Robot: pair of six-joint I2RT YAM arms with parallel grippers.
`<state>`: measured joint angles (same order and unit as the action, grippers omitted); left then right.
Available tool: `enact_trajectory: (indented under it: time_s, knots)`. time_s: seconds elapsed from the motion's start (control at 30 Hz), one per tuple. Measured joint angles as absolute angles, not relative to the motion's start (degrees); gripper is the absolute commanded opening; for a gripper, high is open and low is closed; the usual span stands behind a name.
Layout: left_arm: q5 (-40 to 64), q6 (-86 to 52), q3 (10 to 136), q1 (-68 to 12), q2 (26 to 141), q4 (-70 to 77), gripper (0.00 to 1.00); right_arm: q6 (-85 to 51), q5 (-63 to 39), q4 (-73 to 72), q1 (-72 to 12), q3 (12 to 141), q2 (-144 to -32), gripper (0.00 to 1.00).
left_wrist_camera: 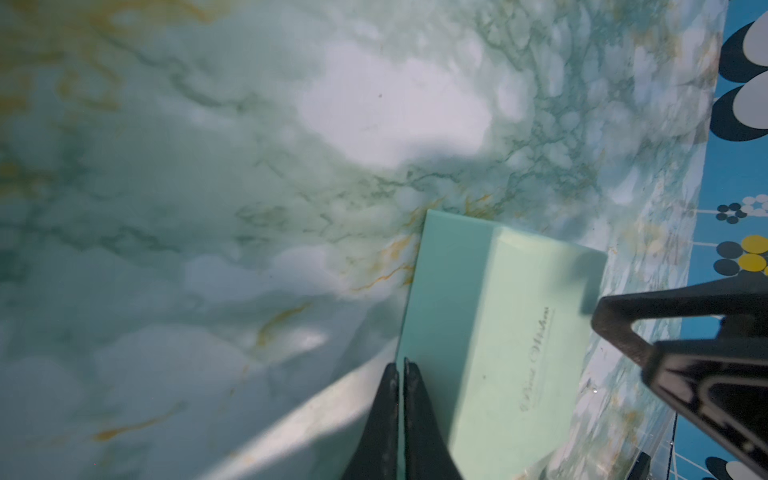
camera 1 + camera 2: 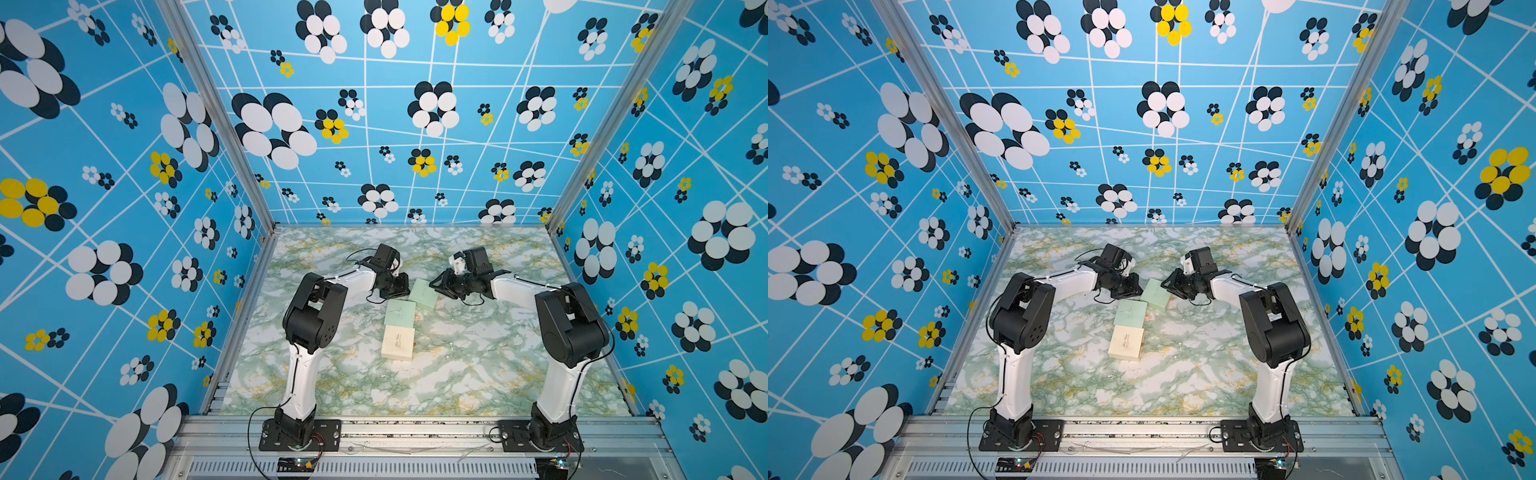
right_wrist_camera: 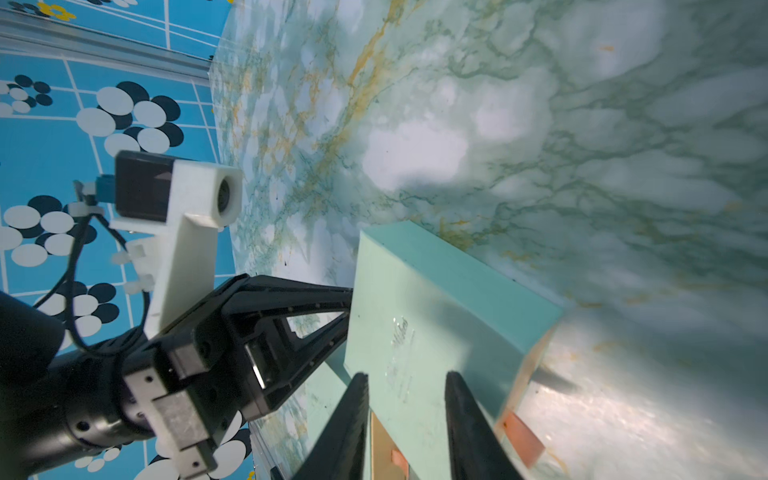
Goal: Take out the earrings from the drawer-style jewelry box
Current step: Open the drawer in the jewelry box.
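A mint-green drawer-style jewelry box (image 2: pixel 423 296) (image 2: pixel 1156 296) lies on the marble table between my two grippers. My left gripper (image 2: pixel 405 291) (image 1: pixel 400 365) is shut, its tips at the box's (image 1: pixel 498 332) left edge; nothing shows between the fingers. My right gripper (image 2: pixel 433 286) (image 3: pixel 407 376) stands open, its two fingers apart over the lettered top face of the box (image 3: pixel 415 299). At the box's near end in the right wrist view, a cream edge and pinkish tabs (image 3: pixel 523 438) show. The earrings are hidden in every view.
A second mint box (image 2: pixel 400 312) and a cream box (image 2: pixel 398 343) lie in a row toward the front of the marble table (image 2: pixel 478 374). Blue patterned walls close in the back and both sides. The left gripper's frame (image 3: pixel 270 332) crowds the box's left side.
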<state>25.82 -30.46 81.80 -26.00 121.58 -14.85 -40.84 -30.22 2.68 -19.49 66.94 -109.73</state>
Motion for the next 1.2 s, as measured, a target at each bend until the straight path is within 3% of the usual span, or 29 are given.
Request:
enact_trajectory:
  time_s: [0.43, 1.2]
  knots:
    - [23.4, -30.6, 78.7, -26.0, 113.8, -14.8, 0.09, -37.1, -21.9, 9.6, -19.5, 61.8, -99.6, 0.33]
    - [27.3, -31.9, 83.1, -31.0, 117.5, -13.4, 0.08, -44.7, -23.4, 2.8, -19.5, 56.0, -102.4, 0.26]
